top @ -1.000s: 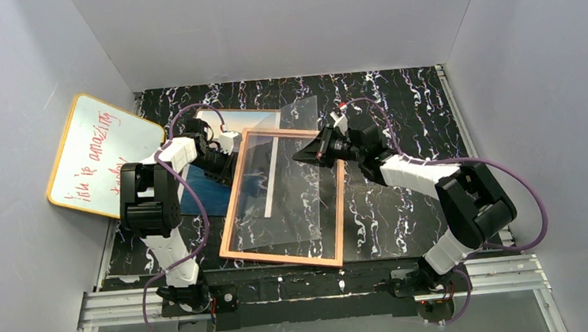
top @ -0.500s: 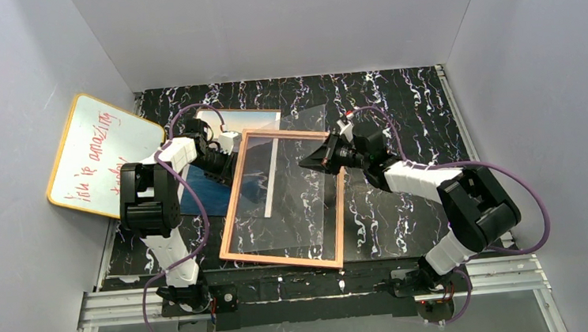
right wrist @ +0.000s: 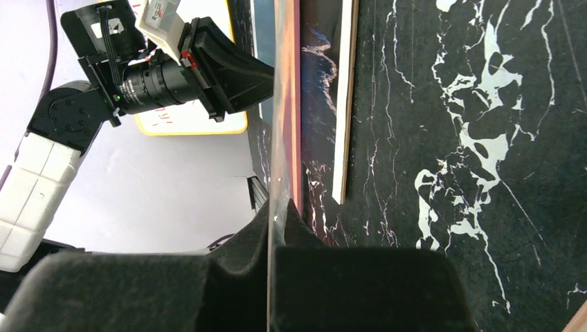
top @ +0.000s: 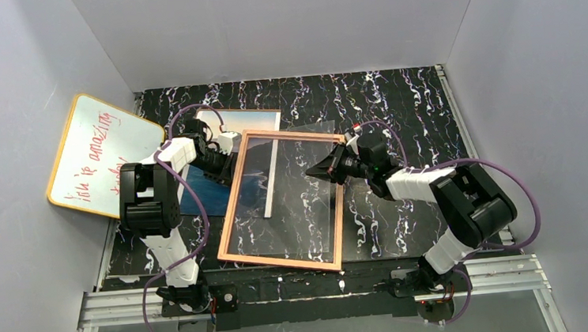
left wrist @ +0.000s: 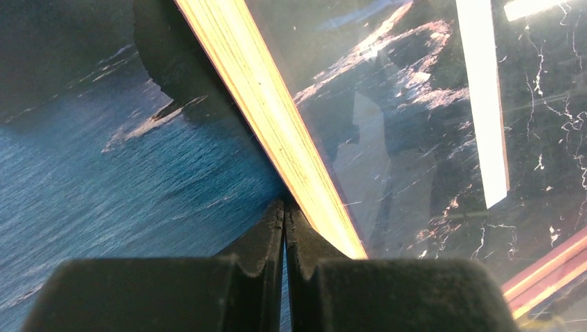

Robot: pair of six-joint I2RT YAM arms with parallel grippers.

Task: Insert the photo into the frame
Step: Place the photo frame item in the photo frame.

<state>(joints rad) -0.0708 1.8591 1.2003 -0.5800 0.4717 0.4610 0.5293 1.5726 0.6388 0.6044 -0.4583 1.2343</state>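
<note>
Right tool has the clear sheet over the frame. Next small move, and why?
Probably ease the right tool slightly toward the bases and down, so the clear sheet settles inside the frame. The sheet is pinched in its shut fingers, and its far corner pokes past the frame's far rail. The photo lies partly under the frame, not yet in it.

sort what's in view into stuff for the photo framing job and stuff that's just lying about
For the job:
- pink frame
- photo, partly under it
- clear sheet, pinched in the right gripper over the frame

Just lying about:
- yellow-rimmed whiteboard with red writing, at the left wall
</note>
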